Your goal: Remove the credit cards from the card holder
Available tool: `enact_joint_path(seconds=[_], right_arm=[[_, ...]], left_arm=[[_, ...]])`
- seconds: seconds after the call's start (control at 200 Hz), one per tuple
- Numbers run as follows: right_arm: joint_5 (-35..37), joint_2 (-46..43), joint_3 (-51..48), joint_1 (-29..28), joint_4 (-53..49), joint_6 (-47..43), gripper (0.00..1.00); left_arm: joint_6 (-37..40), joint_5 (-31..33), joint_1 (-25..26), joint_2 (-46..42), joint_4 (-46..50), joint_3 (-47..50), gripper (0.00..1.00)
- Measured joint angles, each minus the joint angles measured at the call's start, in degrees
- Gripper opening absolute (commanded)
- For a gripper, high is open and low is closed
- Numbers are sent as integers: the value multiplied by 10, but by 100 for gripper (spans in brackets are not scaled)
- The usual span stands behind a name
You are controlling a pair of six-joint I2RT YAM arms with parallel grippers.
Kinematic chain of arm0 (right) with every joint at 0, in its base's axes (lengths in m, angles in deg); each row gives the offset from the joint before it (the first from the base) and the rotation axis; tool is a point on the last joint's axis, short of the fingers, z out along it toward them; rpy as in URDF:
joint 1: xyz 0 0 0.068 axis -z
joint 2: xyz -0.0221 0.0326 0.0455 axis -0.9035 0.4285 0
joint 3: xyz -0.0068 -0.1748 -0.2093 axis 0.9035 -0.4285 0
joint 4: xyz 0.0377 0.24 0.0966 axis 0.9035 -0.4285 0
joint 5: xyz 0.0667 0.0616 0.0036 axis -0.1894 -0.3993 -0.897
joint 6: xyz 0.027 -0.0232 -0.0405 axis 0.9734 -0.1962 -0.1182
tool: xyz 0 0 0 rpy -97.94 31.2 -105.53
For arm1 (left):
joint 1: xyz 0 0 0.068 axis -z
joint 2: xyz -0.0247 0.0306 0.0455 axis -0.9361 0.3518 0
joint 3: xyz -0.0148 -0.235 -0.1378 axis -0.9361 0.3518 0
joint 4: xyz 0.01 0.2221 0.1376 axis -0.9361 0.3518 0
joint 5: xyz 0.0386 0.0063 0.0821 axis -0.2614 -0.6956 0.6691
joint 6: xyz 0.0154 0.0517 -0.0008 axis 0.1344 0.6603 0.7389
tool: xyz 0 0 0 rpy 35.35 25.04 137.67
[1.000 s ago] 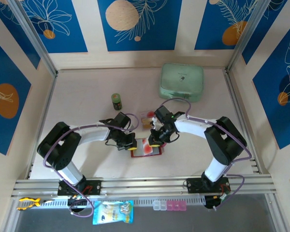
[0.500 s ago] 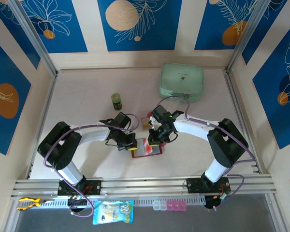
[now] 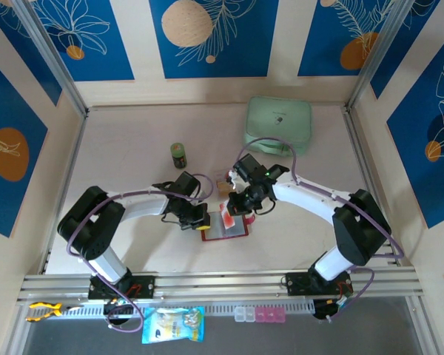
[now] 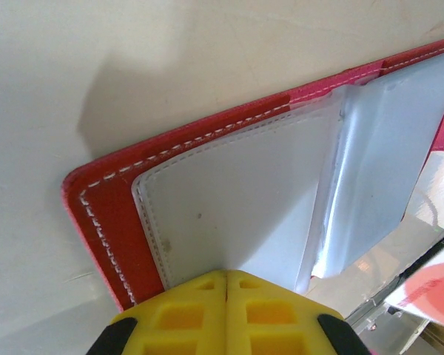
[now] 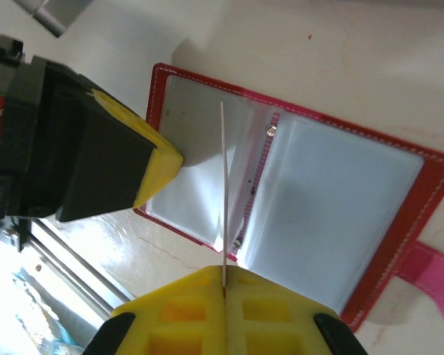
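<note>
The red card holder (image 3: pixel 235 231) lies open and flat on the table (image 3: pixel 133 133) near its front edge, clear sleeves up. The left gripper (image 4: pixel 226 294) is closed with nothing between its yellow tips, which press on the left-hand sleeve page. The right gripper (image 5: pixel 223 296) is clamped on a pale credit card (image 5: pixel 223 200) (seen edge-on from the wrist), held upright over the holder's middle. A tan-orange card (image 3: pixel 223 185) lies on the table just behind.

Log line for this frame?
left gripper: shut, pressing card holder flat | right gripper: shut on card | card: on edge over open card holder
</note>
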Motion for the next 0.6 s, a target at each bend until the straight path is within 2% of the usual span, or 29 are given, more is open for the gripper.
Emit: enact_joint_path(seconds=[0.26, 0.47, 0.6], right_arm=[[37, 7, 80, 11, -85, -188, 0], [113, 10, 95, 12, -116, -379, 0], [141, 34, 145, 25, -143, -487, 0]], left_arm=[[0, -4, -4, 0, -2, 0, 4], [0, -9, -11, 0, -7, 0, 6], [0, -9, -14, -4, -7, 0, 9]])
